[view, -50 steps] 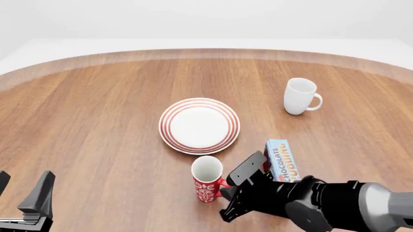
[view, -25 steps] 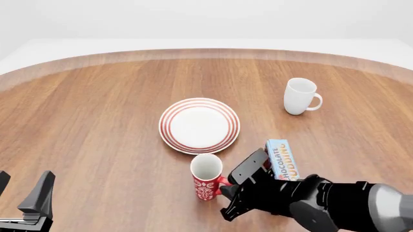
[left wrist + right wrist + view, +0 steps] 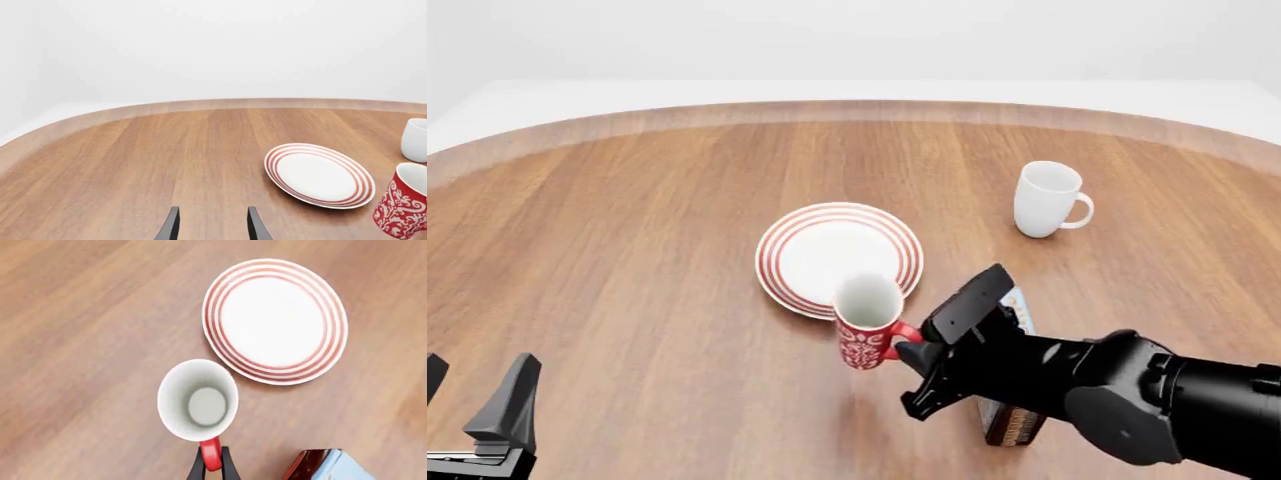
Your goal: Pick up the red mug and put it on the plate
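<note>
The red mug (image 3: 866, 325) with a white pattern hangs upright above the table, held by its handle in my right gripper (image 3: 908, 345). In the front view it overlaps the near rim of the red-ringed white plate (image 3: 827, 250). In the right wrist view the mug's white inside (image 3: 198, 400) faces the camera, my right gripper (image 3: 212, 467) is shut on the red handle, and the plate (image 3: 275, 320) lies just beyond the mug. My left gripper (image 3: 481, 420) is open and empty at the near left. The left wrist view shows it (image 3: 212, 227), with the plate (image 3: 319, 175) and red mug (image 3: 403, 207) off to one side.
A plain white mug (image 3: 1049, 200) stands at the far right and shows in the left wrist view (image 3: 417, 140). A blue chocolate pudding box (image 3: 1012, 425) lies under my right arm; its corner shows in the right wrist view (image 3: 323, 467).
My right gripper has lifted the red mug by its handle and carried it forward towards the plate. The pudding box is now mostly covered by the arm. The left arm has not moved.
</note>
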Action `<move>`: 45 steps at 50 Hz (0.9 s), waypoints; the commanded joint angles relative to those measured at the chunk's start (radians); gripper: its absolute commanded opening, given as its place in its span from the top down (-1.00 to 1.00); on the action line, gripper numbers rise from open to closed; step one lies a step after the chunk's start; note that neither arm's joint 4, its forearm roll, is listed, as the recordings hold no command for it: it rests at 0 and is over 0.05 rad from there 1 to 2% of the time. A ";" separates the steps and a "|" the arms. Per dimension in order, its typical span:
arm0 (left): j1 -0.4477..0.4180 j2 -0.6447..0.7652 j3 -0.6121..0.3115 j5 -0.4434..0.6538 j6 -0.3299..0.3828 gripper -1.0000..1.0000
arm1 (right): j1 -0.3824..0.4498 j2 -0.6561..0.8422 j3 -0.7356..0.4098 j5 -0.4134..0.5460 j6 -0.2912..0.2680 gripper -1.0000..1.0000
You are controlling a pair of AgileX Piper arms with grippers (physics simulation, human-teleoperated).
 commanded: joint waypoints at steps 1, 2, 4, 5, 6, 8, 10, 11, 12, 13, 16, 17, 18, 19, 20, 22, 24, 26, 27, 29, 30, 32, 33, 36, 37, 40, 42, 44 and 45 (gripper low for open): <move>0.000 0.000 0.000 0.000 0.000 -1.00 | -0.018 -0.058 -0.037 0.042 -0.020 1.00; 0.000 0.000 0.000 0.000 0.000 -1.00 | -0.018 -0.059 -0.038 0.041 -0.020 1.00; 0.000 0.000 0.000 0.000 0.000 -1.00 | -0.021 -0.061 -0.042 0.038 -0.017 1.00; 0.000 0.000 0.000 0.000 0.000 -1.00 | -0.022 -0.062 -0.043 0.037 -0.016 1.00; 0.000 0.000 0.000 0.000 0.000 -1.00 | -0.024 -0.064 -0.046 0.037 -0.017 1.00; 0.000 0.000 0.000 0.000 0.000 -1.00 | -0.027 -0.066 -0.051 0.039 -0.018 1.00; 0.000 0.000 0.000 0.000 0.000 -1.00 | -0.037 -0.068 -0.059 0.040 -0.027 1.00; 0.000 0.000 0.000 0.000 0.000 -1.00 | -0.038 -0.068 -0.063 0.042 -0.031 1.00; 0.000 0.000 0.000 0.000 0.000 -1.00 | -0.038 -0.068 -0.063 0.042 -0.031 1.00; 0.000 0.000 0.000 0.000 0.000 -1.00 | -0.041 -0.068 -0.067 0.043 -0.033 1.00; 0.000 0.000 0.000 0.000 0.000 -1.00 | -0.050 -0.067 -0.093 0.051 -0.044 1.00; 0.000 0.000 0.000 0.000 0.000 -1.00 | -0.053 -0.066 -0.098 0.051 -0.047 1.00; 0.000 0.000 0.000 0.000 0.000 -1.00 | -0.056 -0.063 -0.102 0.050 -0.050 1.00; 0.000 0.000 0.000 0.000 0.000 -1.00 | -0.056 -0.063 -0.102 0.050 -0.050 1.00; 0.000 0.000 0.000 0.000 0.000 -1.00 | -0.062 -0.059 -0.106 0.047 -0.053 1.00; 0.000 0.000 0.000 0.000 0.000 -1.00 | -0.073 -0.052 -0.118 0.043 -0.060 1.00; 0.000 0.000 0.000 0.000 0.000 -1.00 | -0.085 -0.048 -0.131 0.041 -0.073 1.00; 0.000 0.000 0.000 0.000 0.000 -1.00 | -0.088 -0.041 -0.139 0.043 -0.077 1.00; 0.000 0.000 0.000 0.000 0.000 -1.00 | -0.094 -0.031 -0.144 0.040 -0.084 1.00; 0.000 0.000 0.000 0.000 0.000 -1.00 | -0.093 -0.023 -0.154 0.042 -0.084 1.00; 0.000 0.000 0.000 0.000 0.000 -1.00 | -0.095 -0.018 -0.163 0.045 -0.087 1.00; 0.000 0.000 0.000 0.000 0.000 -1.00 | -0.106 -0.009 -0.177 0.043 -0.097 1.00; 0.000 0.000 0.000 0.000 0.000 -1.00 | -0.114 -0.002 -0.186 0.043 -0.104 1.00; 0.000 0.000 0.000 0.000 0.000 -1.00 | -0.122 0.003 -0.203 0.048 -0.111 1.00; 0.000 0.000 0.000 0.000 0.000 -1.00 | -0.127 0.008 -0.219 0.052 -0.118 1.00; 0.000 0.000 0.000 0.000 0.000 -1.00 | -0.137 0.017 -0.241 0.057 -0.129 1.00; 0.000 0.000 0.000 0.000 0.000 -1.00 | -0.143 0.026 -0.250 0.055 -0.134 1.00; 0.000 0.000 0.000 0.000 0.000 -1.00 | -0.147 0.038 -0.263 0.055 -0.140 1.00; 0.000 0.000 0.000 0.000 0.000 -1.00 | -0.150 0.043 -0.269 0.054 -0.142 1.00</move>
